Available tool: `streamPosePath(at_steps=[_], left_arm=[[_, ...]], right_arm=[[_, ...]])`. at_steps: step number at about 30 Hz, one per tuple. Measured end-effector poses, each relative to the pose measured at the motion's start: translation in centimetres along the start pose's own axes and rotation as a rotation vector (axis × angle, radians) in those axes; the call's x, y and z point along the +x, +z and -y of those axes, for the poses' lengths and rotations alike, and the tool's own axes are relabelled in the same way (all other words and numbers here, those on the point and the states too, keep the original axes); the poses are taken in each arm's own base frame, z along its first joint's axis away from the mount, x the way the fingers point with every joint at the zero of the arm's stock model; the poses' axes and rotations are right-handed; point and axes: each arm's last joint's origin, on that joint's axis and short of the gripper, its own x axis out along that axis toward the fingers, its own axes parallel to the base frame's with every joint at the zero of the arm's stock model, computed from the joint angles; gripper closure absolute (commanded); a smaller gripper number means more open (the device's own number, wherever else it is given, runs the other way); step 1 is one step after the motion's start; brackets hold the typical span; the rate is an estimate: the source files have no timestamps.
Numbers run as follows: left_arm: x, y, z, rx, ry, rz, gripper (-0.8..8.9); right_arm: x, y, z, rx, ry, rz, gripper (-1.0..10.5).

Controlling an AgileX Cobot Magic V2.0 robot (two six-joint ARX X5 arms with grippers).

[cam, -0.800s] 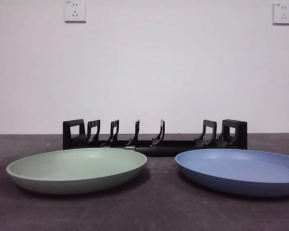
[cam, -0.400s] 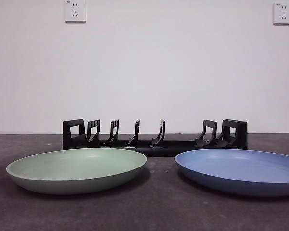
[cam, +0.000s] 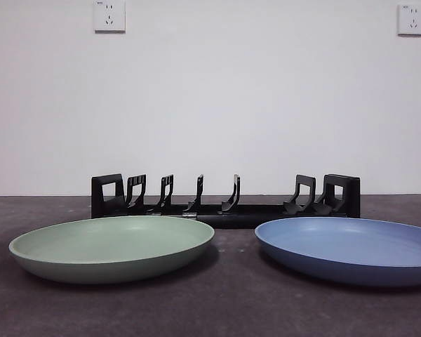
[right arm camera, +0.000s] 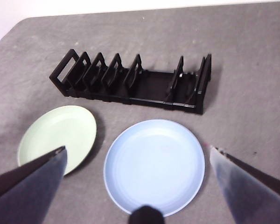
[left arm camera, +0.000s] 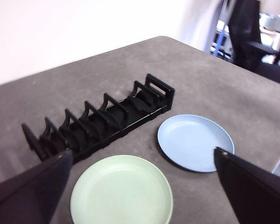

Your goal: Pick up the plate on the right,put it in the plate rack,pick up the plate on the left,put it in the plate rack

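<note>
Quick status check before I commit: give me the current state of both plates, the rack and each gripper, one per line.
Round blue plate: flat on the table, right side, ungrasped.
Round pale green plate: flat on the table, left side, ungrasped.
Long black plastic plate rack: upright behind both plates, every slot empty.
Left gripper: fingers open, raised above the plates, holding nothing.
Right gripper: fingers open, raised over the blue plate, holding nothing.
</note>
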Motion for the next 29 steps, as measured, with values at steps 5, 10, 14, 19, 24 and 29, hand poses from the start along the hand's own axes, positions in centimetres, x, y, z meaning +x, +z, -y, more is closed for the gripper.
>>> streamPosePath(at_steps=[5, 10, 14, 19, 24, 29], left_arm=[[-0.2, 1.3, 0.5, 0.111, -0.06, 0.003, 1.45], [0.4, 2.2, 0.9, 0.203, -0.135, -0.002, 1.45], [1.6, 2.1, 0.9, 0.23, -0.175, -0.053, 1.45], [3.2, 2.1, 1.0, 0.241, -0.239, -0.097, 1.45], [4.3, 2.1, 1.2, 0.255, -0.292, -0.125, 1.45], [5.4, 2.0, 1.4, 0.259, -0.33, -0.157, 1.45]], right_arm=[[1.9, 0.5, 0.9, 0.056, -0.019, -0.093, 4.1], [5.7, 1.1, 2.7, 0.121, -0.031, -0.238, 4.1], [9.6, 1.1, 4.5, 0.175, -0.056, -0.381, 4.1], [14.1, 0.4, 6.5, 0.231, -0.061, -0.528, 4.1], [17.8, -0.6, 8.0, 0.262, -0.07, -0.632, 4.2], [20.9, -1.8, 8.7, 0.246, -0.102, -0.72, 4.2]])
